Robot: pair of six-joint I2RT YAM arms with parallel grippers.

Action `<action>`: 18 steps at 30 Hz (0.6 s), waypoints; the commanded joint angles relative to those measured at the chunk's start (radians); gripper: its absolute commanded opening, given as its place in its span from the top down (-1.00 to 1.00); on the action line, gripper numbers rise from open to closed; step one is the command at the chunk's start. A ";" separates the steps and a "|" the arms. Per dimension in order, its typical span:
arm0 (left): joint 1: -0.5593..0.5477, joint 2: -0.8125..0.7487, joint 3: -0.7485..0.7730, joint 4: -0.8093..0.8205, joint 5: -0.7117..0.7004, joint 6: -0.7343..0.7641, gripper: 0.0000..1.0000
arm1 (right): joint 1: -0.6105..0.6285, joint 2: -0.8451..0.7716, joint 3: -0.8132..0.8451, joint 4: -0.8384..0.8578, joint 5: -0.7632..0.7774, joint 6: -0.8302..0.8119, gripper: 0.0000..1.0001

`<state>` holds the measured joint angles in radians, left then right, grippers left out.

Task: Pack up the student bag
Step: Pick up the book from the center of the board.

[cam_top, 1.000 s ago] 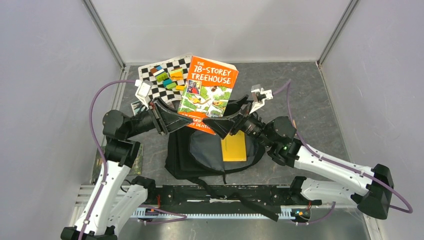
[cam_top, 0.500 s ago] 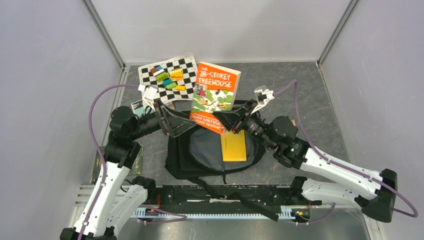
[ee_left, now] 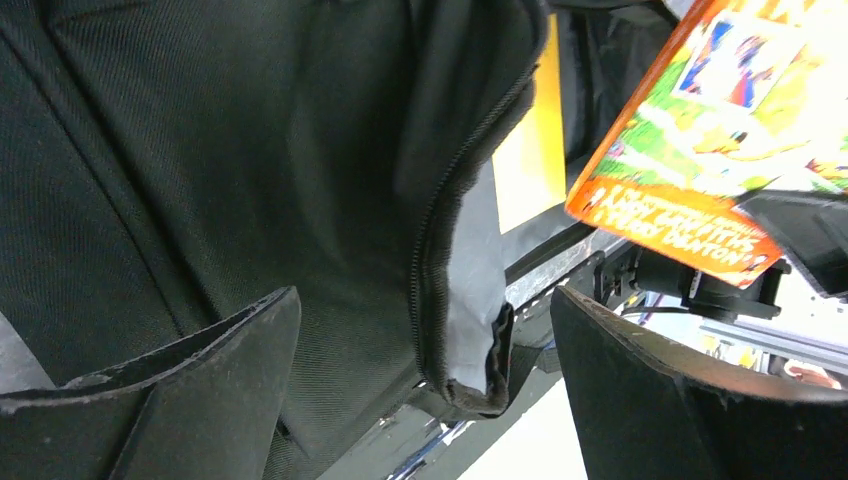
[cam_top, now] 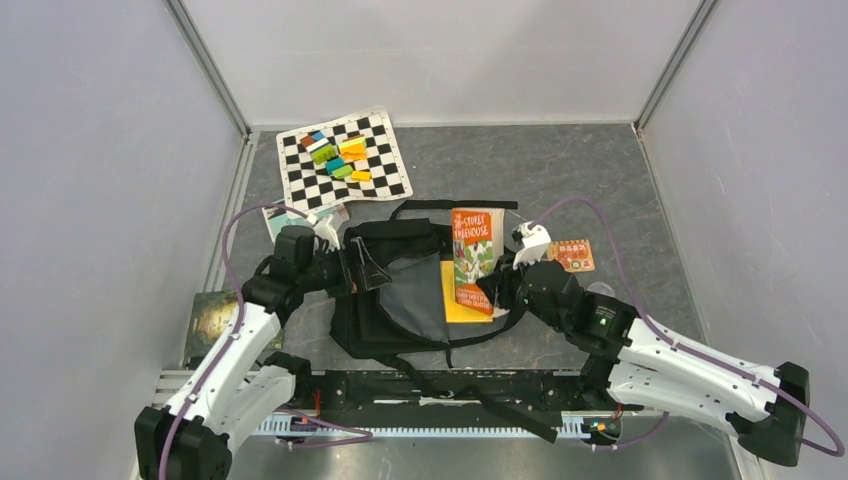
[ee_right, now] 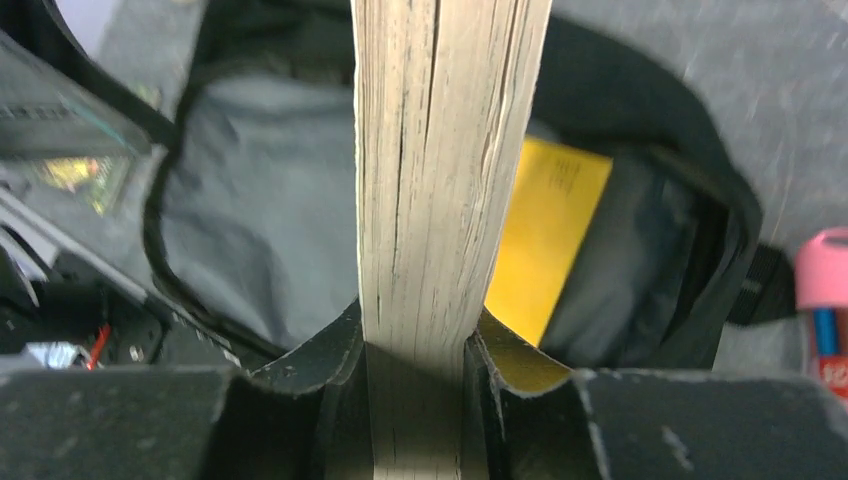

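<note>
We list: student bag (cam_top: 405, 290), lying open, grey lining up. Orange book (cam_top: 474, 255), pinched on edge in our right gripper (ee_right: 415, 340), stands over the bag's right half, long axis running from far rim to near rim. Left gripper (ee_left: 420, 305), spread wide, straddles the bag's left zip edge and holds nothing.

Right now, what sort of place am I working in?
Probably a lab test cell: plain grey panel walls enclose a stone-patterned table, and a checkered mat holding coloured blocks looks staged.
</note>
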<state>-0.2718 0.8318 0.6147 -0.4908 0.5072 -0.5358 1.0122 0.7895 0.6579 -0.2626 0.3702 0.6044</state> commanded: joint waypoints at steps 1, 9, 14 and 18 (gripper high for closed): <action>-0.021 0.036 -0.040 0.067 0.015 -0.036 -0.99 | 0.002 -0.048 -0.044 -0.019 -0.111 0.100 1.00; -0.153 0.140 -0.088 0.229 0.008 -0.112 -0.47 | 0.002 -0.087 -0.106 -0.102 -0.146 0.171 1.00; -0.175 0.137 -0.001 0.197 0.001 -0.064 0.85 | 0.002 -0.094 -0.163 -0.059 -0.170 0.247 1.00; -0.175 0.074 0.071 0.158 0.017 -0.033 0.96 | 0.002 -0.103 -0.217 0.008 -0.180 0.328 1.00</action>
<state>-0.4438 0.9787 0.5812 -0.3557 0.5068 -0.6113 1.0122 0.7124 0.4744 -0.3965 0.2062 0.8280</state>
